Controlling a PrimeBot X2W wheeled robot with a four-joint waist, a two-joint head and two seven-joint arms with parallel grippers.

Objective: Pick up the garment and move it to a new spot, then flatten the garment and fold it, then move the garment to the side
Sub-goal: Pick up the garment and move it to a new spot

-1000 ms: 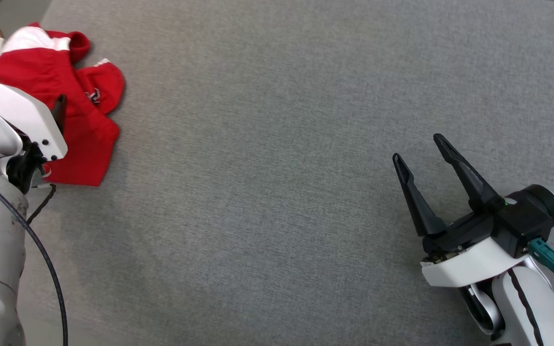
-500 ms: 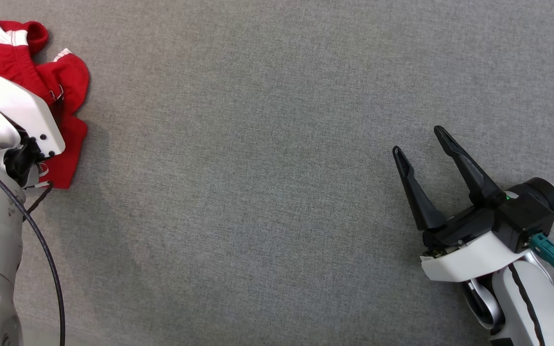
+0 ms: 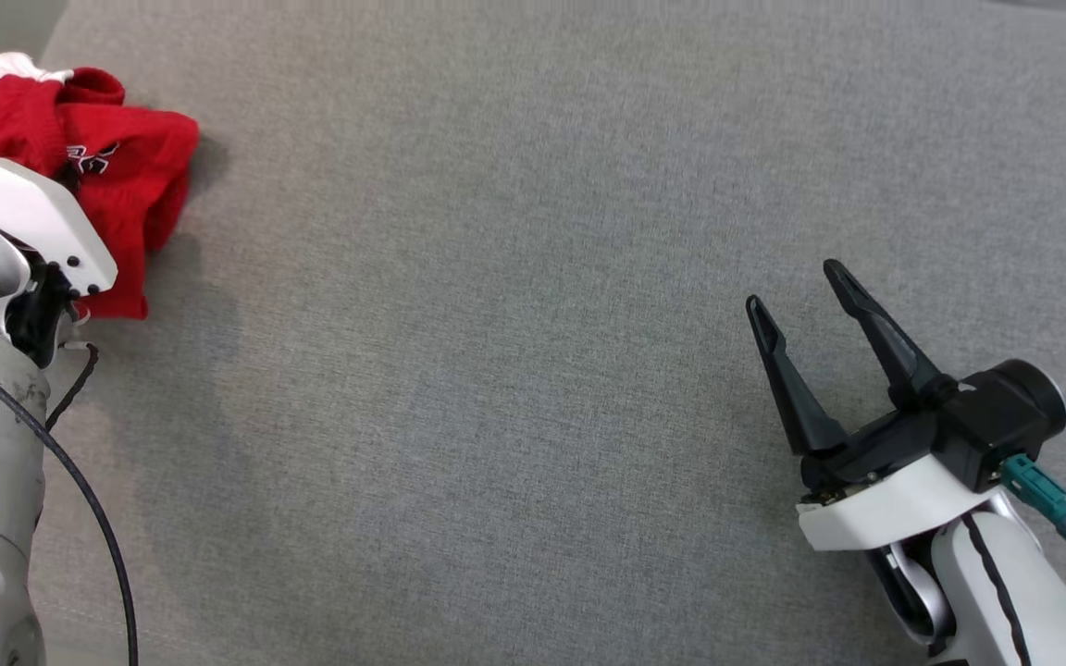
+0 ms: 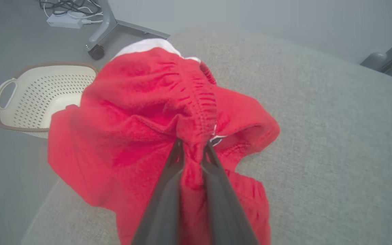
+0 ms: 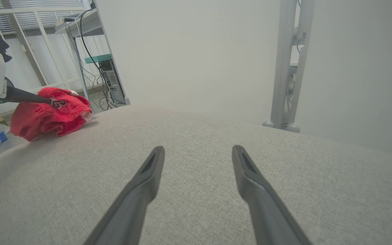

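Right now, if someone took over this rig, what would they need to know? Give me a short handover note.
Left gripper: shut on a fold of the red garment.
Right gripper: open and empty, over the bare grey surface.
Garment: bunched up at the surface's far left corner, near a white basket on the floor.
Done: garment gripped.
To do: carry it to a new spot, flatten it, fold it, then move it to the side.
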